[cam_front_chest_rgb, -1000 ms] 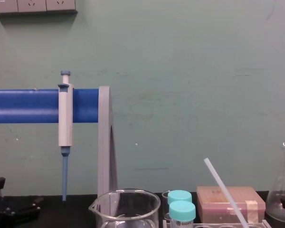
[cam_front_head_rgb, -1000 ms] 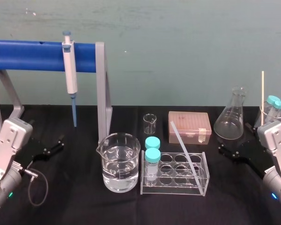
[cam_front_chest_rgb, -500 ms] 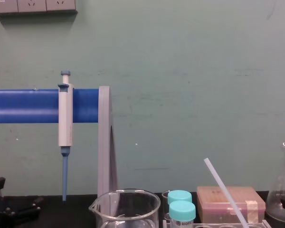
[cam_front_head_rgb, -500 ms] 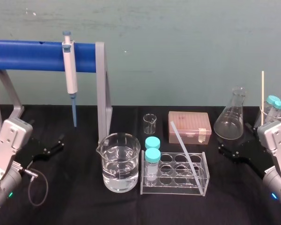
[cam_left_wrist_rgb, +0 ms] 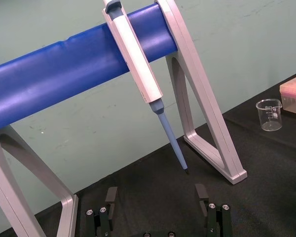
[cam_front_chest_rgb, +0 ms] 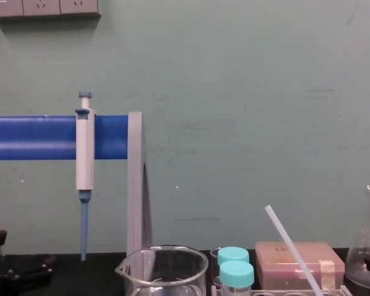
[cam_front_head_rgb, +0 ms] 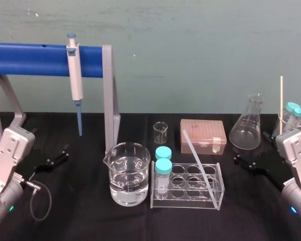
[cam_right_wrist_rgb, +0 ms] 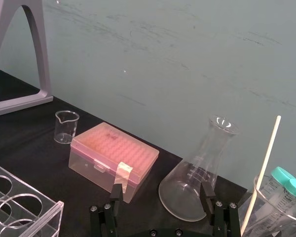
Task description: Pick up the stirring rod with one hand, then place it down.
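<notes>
I look out on a flat wall (cam_front_head_rgb: 200, 45) painted a dull blue-green, running across the whole back of the scene. Its paint is worn, with pale scuffs, faint scratches and a few small white specks. High on the wall, at the upper left of the chest view, sits a row of white power sockets (cam_front_chest_rgb: 43, 6), cut off by the top edge. Below the wall, the desk (cam_front_head_rgb: 80, 216) is covered in matte black cloth that meets the wall in a straight line. The light is soft and even across wall and desk.
</notes>
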{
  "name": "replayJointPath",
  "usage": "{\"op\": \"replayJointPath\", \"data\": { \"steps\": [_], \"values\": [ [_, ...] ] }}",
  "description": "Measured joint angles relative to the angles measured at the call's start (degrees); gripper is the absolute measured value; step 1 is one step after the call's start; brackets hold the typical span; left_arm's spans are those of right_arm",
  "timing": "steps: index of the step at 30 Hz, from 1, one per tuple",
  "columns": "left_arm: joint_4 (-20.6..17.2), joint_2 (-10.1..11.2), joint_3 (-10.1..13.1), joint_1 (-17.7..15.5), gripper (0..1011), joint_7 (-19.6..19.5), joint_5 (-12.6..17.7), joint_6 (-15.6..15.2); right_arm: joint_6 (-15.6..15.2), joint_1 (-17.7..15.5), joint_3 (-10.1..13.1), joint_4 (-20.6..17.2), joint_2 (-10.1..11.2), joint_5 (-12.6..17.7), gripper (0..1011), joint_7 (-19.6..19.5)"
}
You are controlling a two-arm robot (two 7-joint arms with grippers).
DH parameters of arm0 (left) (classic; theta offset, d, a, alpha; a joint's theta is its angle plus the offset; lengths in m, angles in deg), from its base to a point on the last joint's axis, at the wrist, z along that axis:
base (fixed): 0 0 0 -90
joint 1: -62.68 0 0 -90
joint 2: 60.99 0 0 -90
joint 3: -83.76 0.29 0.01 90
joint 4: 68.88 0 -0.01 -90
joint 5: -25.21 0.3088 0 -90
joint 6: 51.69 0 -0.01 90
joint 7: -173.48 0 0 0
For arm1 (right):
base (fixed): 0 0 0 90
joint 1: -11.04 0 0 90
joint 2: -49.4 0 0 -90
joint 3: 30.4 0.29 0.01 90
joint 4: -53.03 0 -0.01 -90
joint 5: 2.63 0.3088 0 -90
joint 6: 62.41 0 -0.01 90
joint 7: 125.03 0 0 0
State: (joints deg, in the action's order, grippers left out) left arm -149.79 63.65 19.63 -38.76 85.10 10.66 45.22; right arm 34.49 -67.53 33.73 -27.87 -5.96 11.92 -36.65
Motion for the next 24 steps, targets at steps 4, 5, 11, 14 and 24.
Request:
{"op": "replayJointPath", "data": {
  "steps": [4, 5, 11, 14, 24],
  "values": [
    [0.0, 0.0, 0.0, 0.0, 1000, 0.0, 0.0, 0.0, 0.0, 0.0, 0.0, 0.0, 0.0, 0.0, 1000, 0.0],
    [0.0, 0.0, 0.0, 0.0, 1000, 0.0, 0.0, 0.0, 0.0, 0.0, 0.0, 0.0, 0.0, 0.0, 1000, 0.0],
    [0.0, 0.0, 0.0, 0.0, 1000, 0.0, 0.0, 0.0, -0.5, 0.0, 1.2, -0.9, 0.1, 1.4, 1000, 2.7],
    [0.0, 0.0, 0.0, 0.0, 1000, 0.0, 0.0, 0.0, -1.7, -0.7, 2.6, -3.3, 1.0, 5.0, 1000, 6.5],
    [0.0, 0.0, 0.0, 0.0, 1000, 0.0, 0.0, 0.0, -9.6, -2.6, 7.4, -11.6, 4.4, 18.7, 1000, 20.4]
  ]
}}
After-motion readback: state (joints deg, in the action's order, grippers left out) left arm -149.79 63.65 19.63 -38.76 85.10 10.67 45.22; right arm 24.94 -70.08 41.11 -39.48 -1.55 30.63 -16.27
